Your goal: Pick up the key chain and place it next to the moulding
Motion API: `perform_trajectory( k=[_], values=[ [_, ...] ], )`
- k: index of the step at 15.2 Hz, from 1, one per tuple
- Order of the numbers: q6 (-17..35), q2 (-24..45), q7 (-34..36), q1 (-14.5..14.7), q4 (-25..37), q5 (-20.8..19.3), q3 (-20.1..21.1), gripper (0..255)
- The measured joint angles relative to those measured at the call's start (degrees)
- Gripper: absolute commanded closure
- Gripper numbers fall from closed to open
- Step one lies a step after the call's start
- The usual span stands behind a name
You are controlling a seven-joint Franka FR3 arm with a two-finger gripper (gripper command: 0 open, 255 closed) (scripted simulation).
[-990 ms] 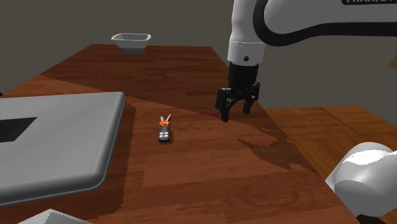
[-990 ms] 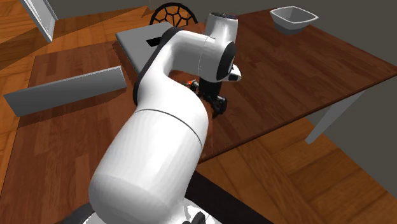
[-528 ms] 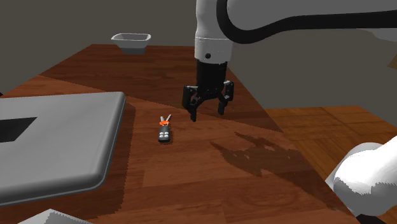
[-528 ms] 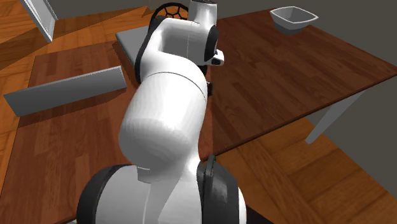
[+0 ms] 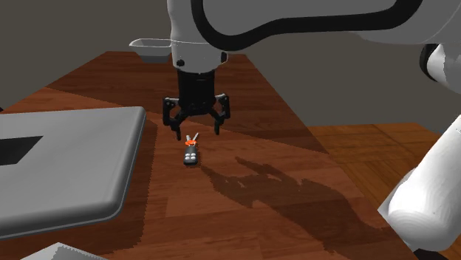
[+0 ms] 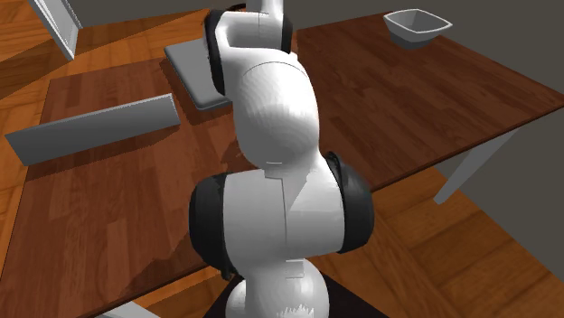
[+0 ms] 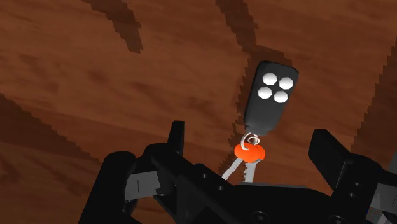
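The key chain (image 5: 191,151) lies flat on the wooden table (image 5: 244,214). It is a black fob (image 7: 270,95) with four white buttons, an orange key head (image 7: 249,151) and silver keys. My gripper (image 5: 197,131) hangs open just above its key end and touches nothing. In the wrist view the gripper (image 7: 250,137) stands with the orange key head between its spread fingers (image 7: 176,137) and the fob just beyond them. The moulding (image 6: 90,126) is a long grey bar lying near the table's end at the second exterior view's left.
A large flat grey slab (image 5: 59,159) lies close to the key chain on the shoulder view's left. A white bowl (image 5: 153,48) stands at the table's far end. The table's edge (image 5: 295,122) runs along the shoulder view's right, with wooden floor (image 5: 391,144) beyond.
The open gripper has swung toward the shoulder view's left, from near the table's right edge to above the key chain. The key chain has not moved.
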Motion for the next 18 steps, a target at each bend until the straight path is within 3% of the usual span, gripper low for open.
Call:
perform_trajectory(
  k=[3,9,15,16,18],
  values=[
    [0.1,4.1,4.0,1.4,3.5,-3.0,0.8,0],
    [4.5,4.1,4.3,1.4,-0.9,-3.0,0.9,0],
    [5.1,4.2,4.4,1.4,-1.4,-3.1,0.8,0],
    [5.1,4.2,4.4,1.4,-1.4,-3.1,0.8,255],
    [5.1,4.2,4.4,1.4,-1.4,-3.1,0.8,255]
  ],
)
